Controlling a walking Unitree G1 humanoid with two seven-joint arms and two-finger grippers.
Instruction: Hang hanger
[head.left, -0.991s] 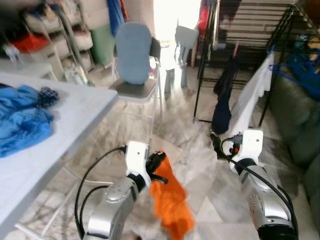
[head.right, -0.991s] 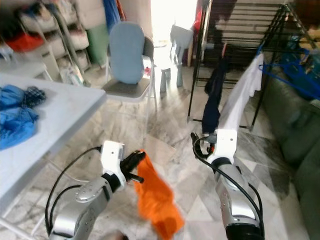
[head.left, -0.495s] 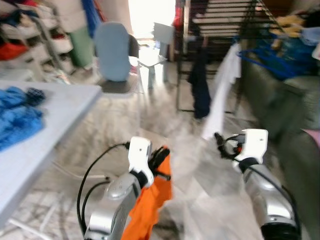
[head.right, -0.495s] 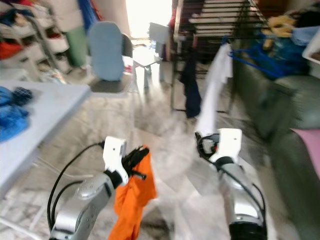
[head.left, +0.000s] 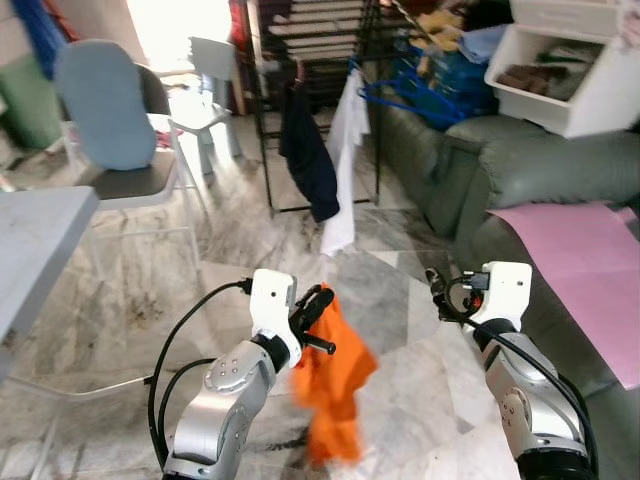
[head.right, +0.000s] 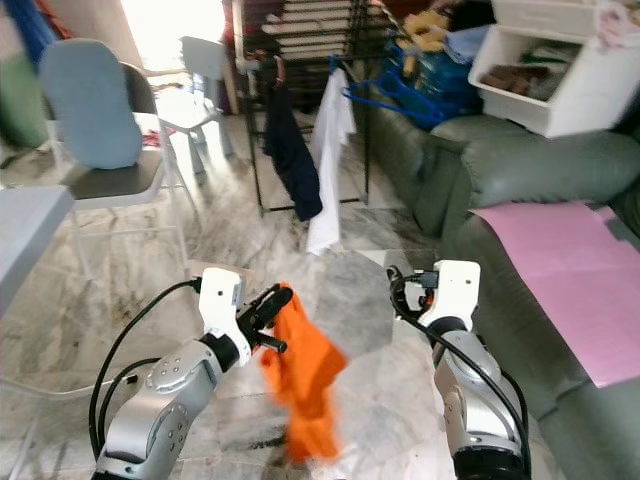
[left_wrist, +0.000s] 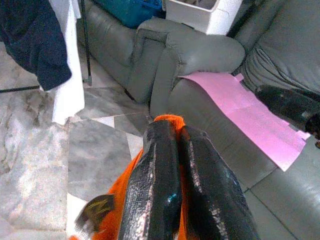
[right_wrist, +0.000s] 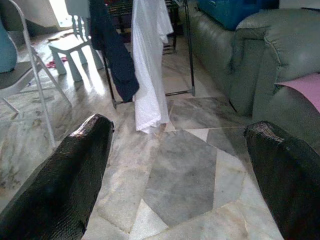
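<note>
My left gripper (head.left: 318, 318) is held low in front of me, shut on an orange garment (head.left: 335, 385) that hangs loose from its fingers above the marble floor. The left wrist view shows orange cloth pinched between the closed black fingers (left_wrist: 155, 170). I cannot make out a hanger inside the cloth. My right gripper (head.left: 437, 290) is at the same height to the right, open and holding nothing (right_wrist: 180, 150). A black drying rack (head.left: 300, 60) stands ahead, carrying a dark garment (head.left: 305, 155), a white garment (head.left: 345, 160) and blue hangers (head.left: 405, 95).
A grey sofa (head.left: 500, 170) runs along the right, with a pink sheet (head.left: 575, 250) on it and a white bin (head.left: 565, 65) above. A blue-backed chair (head.left: 110, 110) and a grey table corner (head.left: 30, 240) stand on the left. Marble floor lies between me and the rack.
The camera has swung right: the table with blue clothes slid out on the left, and more of the sofa came in. The left gripper still holds the orange garment.
</note>
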